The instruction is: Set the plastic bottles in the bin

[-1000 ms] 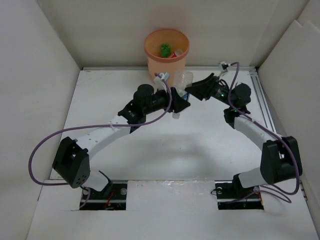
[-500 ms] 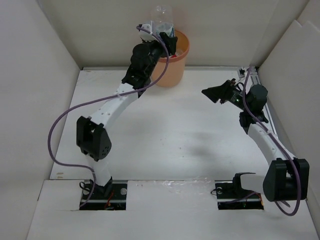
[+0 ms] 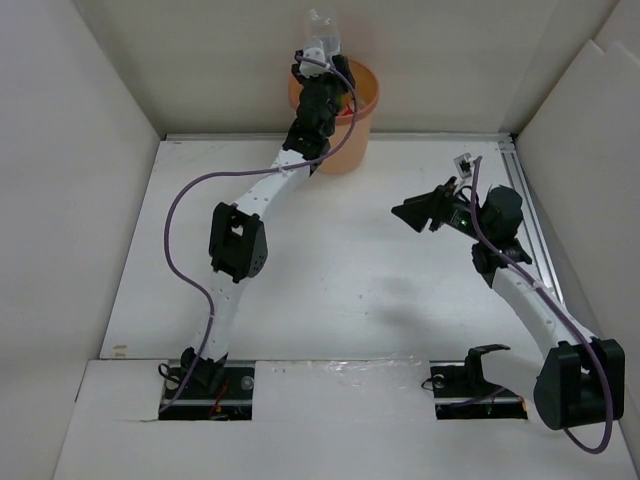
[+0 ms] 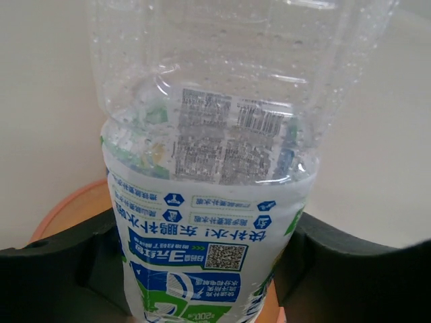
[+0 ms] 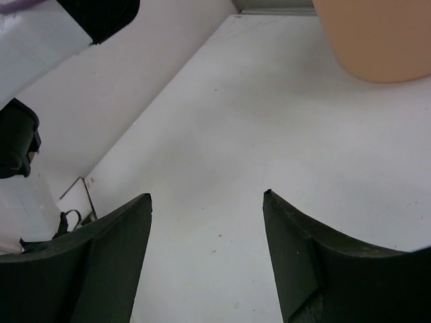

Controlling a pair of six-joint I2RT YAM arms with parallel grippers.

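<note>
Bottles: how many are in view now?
1: a clear bottle in the left gripper, held over the bin. More may lie inside the bin, hidden by the arm.

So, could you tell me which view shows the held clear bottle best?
Left wrist: the clear bottle fills the frame, label readable. Top external shows it tiny above the bin; right wrist misses it.

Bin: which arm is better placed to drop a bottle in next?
Left. The left gripper already grips the clear bottle, raised right at the bin rim. The right gripper is open and empty, off to the side over the table.
</note>
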